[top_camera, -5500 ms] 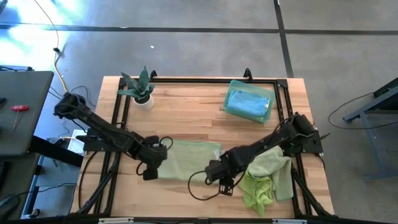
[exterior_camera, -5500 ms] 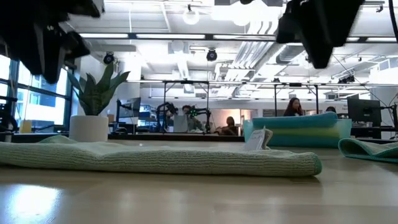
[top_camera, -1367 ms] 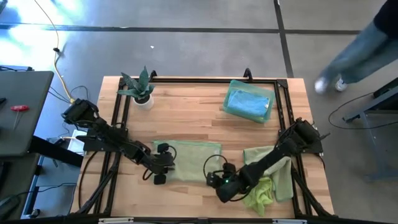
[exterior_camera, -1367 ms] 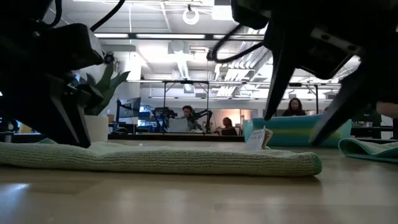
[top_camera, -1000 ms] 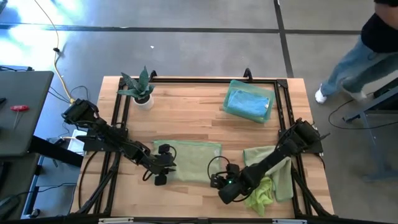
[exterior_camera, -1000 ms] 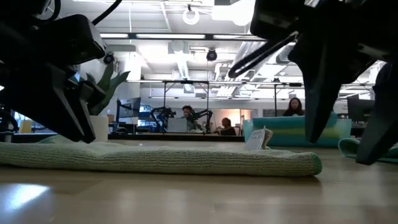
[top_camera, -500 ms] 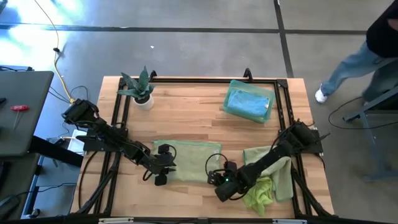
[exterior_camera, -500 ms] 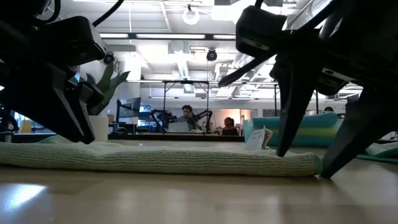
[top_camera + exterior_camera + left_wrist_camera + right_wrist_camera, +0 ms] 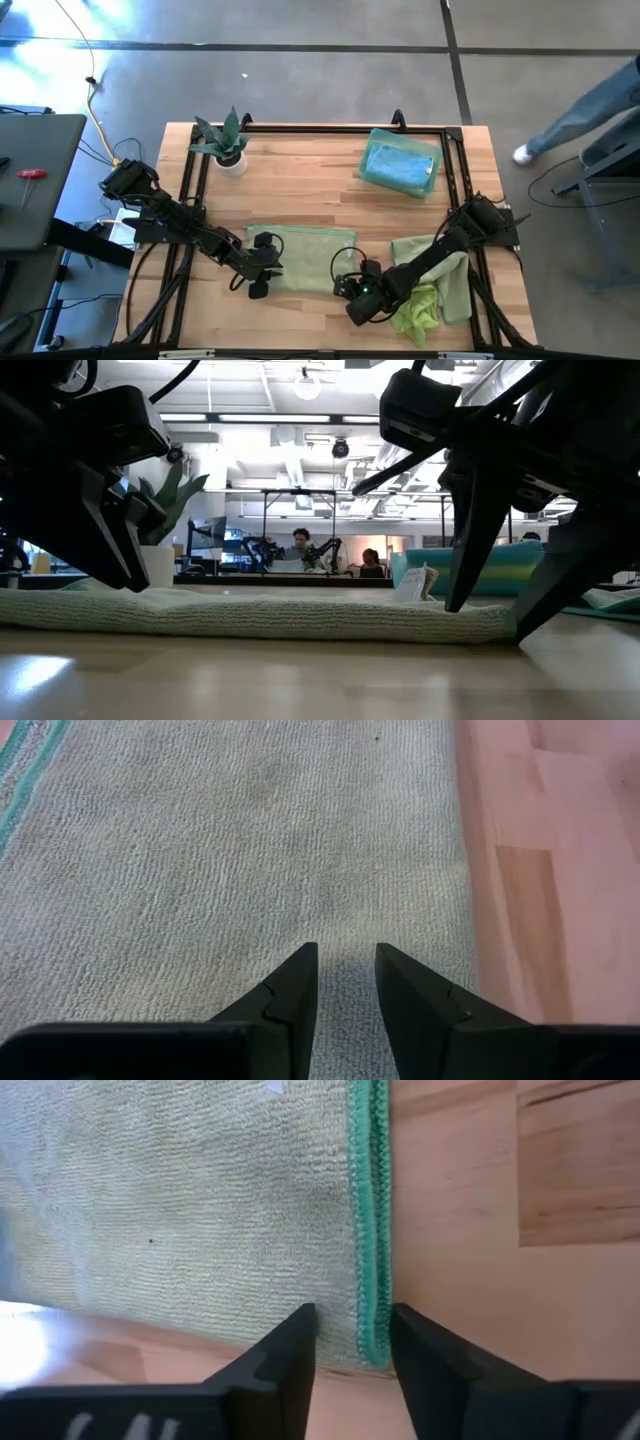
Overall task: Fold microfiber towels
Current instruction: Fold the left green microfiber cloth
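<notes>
A pale sage green towel (image 9: 310, 255) lies folded flat on the wooden table's near middle, with a teal hem (image 9: 368, 1220) along its right end. My left gripper (image 9: 262, 270) is down on the towel's near left part, its fingers close together (image 9: 346, 965). At the near right corner is my right gripper (image 9: 350, 288), open (image 9: 350, 1325), with the hem between its fingers. In the low view its fingers (image 9: 487, 622) straddle the towel's right end. My left gripper comes slanting down from the table's left and sets both fingertips (image 9: 300, 965) into the towel's top face (image 9: 345, 935) near its near edge, with a narrow strip of cloth between them. The towel lies flat on the table. How many layers are caught is hidden by the fingers. My right gripper slants down from the right onto the towel's near right corner (image 9: 372, 1350). One fingertip (image 9: 452, 605) rests on the towel's top face. The other (image 9: 520, 638) stands on the wood just off the hem. The towel lies flat.
A heap of lime green towels (image 9: 432, 285) lies under the right arm at the near right. Folded blue towels (image 9: 400, 165) are stacked at the far right, and a potted plant (image 9: 226, 145) stands at the far left. A person's leg (image 9: 590, 100) passes beyond the table's right side.
My right gripper has come down and toward the table's left, from just off the towel's right end to astride its near right corner, and its fingers have drawn closer together. The towel has not moved. A person has walked past on the right.
</notes>
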`<state>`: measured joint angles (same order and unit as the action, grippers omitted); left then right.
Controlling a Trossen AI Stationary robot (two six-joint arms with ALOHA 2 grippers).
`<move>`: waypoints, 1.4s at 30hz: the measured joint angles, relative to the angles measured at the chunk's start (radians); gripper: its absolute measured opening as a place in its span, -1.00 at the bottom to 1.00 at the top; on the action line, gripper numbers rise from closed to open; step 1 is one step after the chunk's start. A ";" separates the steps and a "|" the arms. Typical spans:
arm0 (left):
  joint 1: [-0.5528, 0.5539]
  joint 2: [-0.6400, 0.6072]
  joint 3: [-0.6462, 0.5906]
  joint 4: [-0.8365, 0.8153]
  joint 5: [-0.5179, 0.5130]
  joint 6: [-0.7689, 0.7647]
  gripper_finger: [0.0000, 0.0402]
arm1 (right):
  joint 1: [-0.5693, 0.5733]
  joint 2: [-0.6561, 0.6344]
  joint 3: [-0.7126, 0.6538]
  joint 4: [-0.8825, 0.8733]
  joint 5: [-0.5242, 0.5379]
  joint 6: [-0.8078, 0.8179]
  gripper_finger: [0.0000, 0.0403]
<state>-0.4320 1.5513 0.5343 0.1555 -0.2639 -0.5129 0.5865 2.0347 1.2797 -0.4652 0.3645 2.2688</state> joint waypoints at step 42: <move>-0.023 -0.460 0.001 -0.337 -0.014 -0.082 -0.54 | -0.245 -0.050 0.236 0.016 -0.070 -0.610 -1.00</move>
<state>-0.4553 1.0913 0.5351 -0.1818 -0.2778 -0.5953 0.3414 1.9849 1.5159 -0.4494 0.2947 1.6592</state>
